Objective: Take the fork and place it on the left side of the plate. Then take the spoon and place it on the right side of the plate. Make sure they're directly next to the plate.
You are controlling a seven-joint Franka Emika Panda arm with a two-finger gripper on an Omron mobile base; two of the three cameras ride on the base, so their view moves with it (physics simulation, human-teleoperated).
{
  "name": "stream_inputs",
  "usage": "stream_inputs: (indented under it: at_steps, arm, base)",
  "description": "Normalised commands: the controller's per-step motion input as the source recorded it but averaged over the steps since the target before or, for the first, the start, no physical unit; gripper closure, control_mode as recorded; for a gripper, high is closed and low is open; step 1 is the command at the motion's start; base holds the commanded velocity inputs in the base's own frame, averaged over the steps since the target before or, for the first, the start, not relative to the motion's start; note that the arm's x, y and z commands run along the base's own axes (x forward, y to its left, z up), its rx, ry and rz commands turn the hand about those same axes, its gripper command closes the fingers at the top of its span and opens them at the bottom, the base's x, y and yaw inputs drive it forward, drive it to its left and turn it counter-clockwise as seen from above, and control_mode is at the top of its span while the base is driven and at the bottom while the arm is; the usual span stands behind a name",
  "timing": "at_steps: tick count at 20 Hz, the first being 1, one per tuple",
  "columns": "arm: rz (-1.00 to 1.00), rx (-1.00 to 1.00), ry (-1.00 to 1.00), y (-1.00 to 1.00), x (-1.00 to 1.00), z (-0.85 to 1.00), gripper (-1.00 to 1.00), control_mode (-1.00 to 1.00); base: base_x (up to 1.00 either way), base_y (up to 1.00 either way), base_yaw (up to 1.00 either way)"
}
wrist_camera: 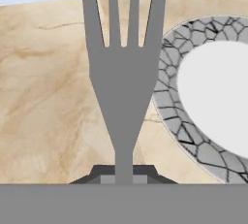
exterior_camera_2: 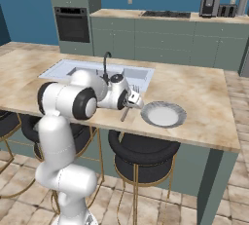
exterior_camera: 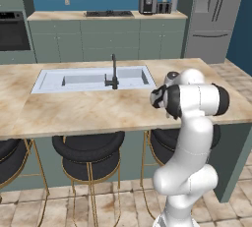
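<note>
Your gripper (wrist_camera: 123,172) is pinched on the fork (wrist_camera: 122,72) at its handle, tines toward the frame's top, the plate (wrist_camera: 167,106) at right; release tilted and it could land on the rim, or lie apart from it

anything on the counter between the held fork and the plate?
Nothing. In the hand view only bare marble countertop separates the fork, clamped in the gripper, from the plate. The right base view shows the same bare gap left of the plate.
</note>
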Motion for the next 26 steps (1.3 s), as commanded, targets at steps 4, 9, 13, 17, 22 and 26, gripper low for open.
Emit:
stream_inputs:
  at_steps: [4, 9, 13, 17, 22, 26]
  arm:
    - [0.00, 0.02, 0.00, -0.01, 0.19, -0.09, 1.00, -1.00]
    - [0.00, 0.02, 0.00, -0.10, 0.04, -0.02, -1.00, -1.00]
    - [0.00, 0.00, 0.00, -0.19, 0.00, 0.01, -1.00, -1.00]
    - [0.00, 0.00, 0.00, -0.03, 0.00, 0.13, -1.00, -1.00]
    - [0.00, 0.00, -0.07, 0.14, -0.06, 0.73, -1.00, -1.00]
    - [0.00, 0.00, -0.08, 0.20, -0.85, 0.91, -1.00, -1.00]
  base:
    - [0.00, 0.00, 0.00]
    - [0.00, 0.00, 0.00]
    - [0.00, 0.00, 0.00]
    - [0.00, 0.00, 0.00]
    - [0.00, 0.00, 0.00]
    - [0.00, 0.00, 0.00]
